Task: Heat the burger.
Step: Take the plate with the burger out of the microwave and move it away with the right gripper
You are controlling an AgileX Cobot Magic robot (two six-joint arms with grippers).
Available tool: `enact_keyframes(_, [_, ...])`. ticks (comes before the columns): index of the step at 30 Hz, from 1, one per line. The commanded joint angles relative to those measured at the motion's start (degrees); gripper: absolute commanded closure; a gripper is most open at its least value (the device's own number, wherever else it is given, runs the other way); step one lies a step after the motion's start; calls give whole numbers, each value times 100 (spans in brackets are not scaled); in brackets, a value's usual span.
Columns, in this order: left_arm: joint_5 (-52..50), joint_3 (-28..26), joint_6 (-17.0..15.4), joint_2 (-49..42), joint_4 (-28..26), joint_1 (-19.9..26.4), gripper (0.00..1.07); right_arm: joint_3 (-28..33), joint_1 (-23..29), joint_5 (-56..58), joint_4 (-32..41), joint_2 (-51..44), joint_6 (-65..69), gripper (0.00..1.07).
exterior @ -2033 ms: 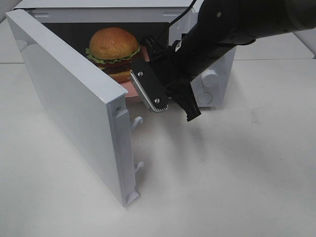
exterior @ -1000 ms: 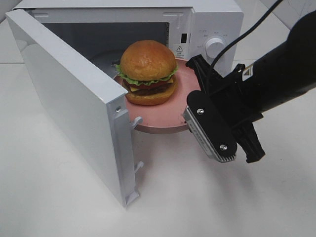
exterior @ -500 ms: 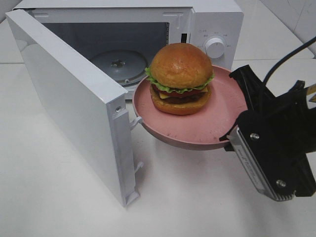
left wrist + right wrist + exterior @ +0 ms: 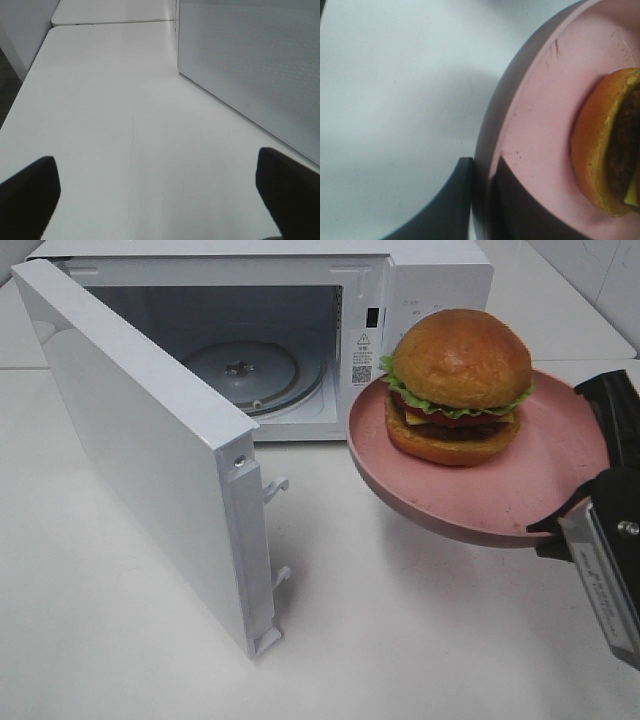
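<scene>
— While your right gripper pinches the rim of the pink plate, where's the burger?

— Riding upright on that plate, held in the air in front of the open microwave, right of its swung-out door. The glass turntable inside sits bare.

— And your left gripper?

— Fingers spread wide over the white table, beside the door.
</scene>
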Motion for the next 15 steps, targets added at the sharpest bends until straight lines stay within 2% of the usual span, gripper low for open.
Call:
enact_keyframes(1, [-57, 17, -23, -86, -29, 11, 7, -29, -23, 40, -659, -395, 831, 107])
enact_keyframes(8, [-57, 17, -23, -86, -29, 11, 7, -29, -23, 785, -1604, -544, 2143, 107])
enact_keyframes(15, [-57, 17, -23, -86, -29, 11, 7, -29, -23, 1226, -2257, -544, 3518, 107])
